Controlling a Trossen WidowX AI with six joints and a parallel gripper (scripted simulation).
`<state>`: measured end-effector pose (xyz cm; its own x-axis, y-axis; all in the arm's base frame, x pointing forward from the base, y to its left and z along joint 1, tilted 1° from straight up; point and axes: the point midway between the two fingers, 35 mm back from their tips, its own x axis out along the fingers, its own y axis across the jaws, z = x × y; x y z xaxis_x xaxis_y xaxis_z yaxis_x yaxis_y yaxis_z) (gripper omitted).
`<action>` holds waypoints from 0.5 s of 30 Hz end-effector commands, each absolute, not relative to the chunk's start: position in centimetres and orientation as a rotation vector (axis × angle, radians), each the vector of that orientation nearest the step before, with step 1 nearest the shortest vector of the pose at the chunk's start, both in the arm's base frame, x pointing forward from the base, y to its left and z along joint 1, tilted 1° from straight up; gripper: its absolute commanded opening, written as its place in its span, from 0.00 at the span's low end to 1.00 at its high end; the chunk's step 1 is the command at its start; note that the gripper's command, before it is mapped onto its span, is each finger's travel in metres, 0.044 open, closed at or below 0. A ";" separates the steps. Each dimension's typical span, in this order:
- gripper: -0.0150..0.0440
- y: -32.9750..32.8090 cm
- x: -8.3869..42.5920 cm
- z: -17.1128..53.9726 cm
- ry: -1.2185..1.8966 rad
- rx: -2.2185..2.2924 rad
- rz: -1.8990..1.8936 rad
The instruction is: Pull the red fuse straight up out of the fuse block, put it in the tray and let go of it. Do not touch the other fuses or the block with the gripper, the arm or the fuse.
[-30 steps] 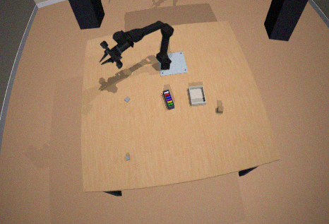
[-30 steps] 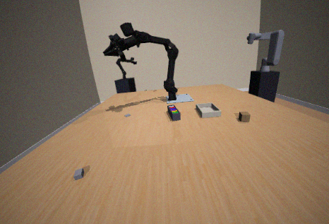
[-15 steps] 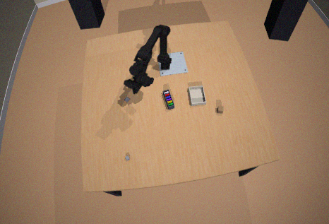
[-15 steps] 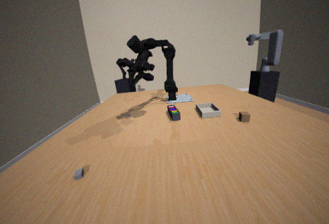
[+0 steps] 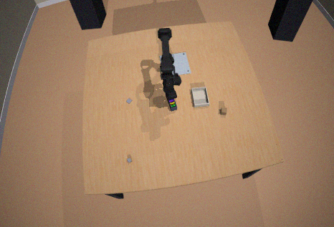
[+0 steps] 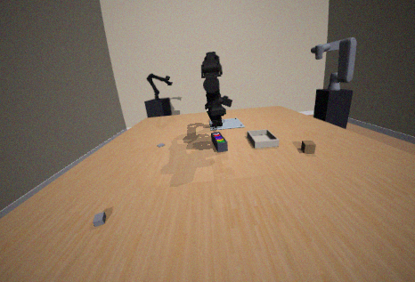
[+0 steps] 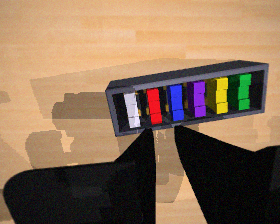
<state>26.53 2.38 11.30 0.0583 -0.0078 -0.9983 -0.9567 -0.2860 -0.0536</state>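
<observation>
The dark fuse block (image 7: pixel 186 74) (image 5: pixel 173 109) (image 6: pixel 222 148) stands on the table, holding a row of upright fuses. The red fuse (image 7: pixel 154 106) (image 6: pixel 215 135) sits in it between the white fuse (image 7: pixel 132 111) and the blue fuse (image 7: pixel 176 103); the arm hides it in the top view. My gripper (image 7: pixel 163 134) is open by a narrow gap with nothing between the fingers. In the wrist view its tips appear at the block's near long edge, below the red and blue fuses; their height above the block is unclear. The pale tray (image 5: pixel 201 105) (image 6: pixel 266 145) is empty.
Purple (image 7: pixel 196 99), yellow (image 7: pixel 221 95) and green (image 7: pixel 244 92) fuses follow the blue one. The tray stands right of the block. A brown cube (image 5: pixel 223 111) (image 6: pixel 308 147) is right of the tray. A flat grey piece (image 5: pixel 129 101) (image 6: pixel 160 145) and a small grey block (image 5: pixel 129 160) (image 6: pixel 99 219) lie left.
</observation>
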 end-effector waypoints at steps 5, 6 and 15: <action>0.37 2.8 26.4 10.9 1.017 -1.476 1.437; 0.37 2.8 26.4 10.9 1.017 -1.476 1.437; 0.37 2.8 26.4 10.3 1.017 -1.476 1.437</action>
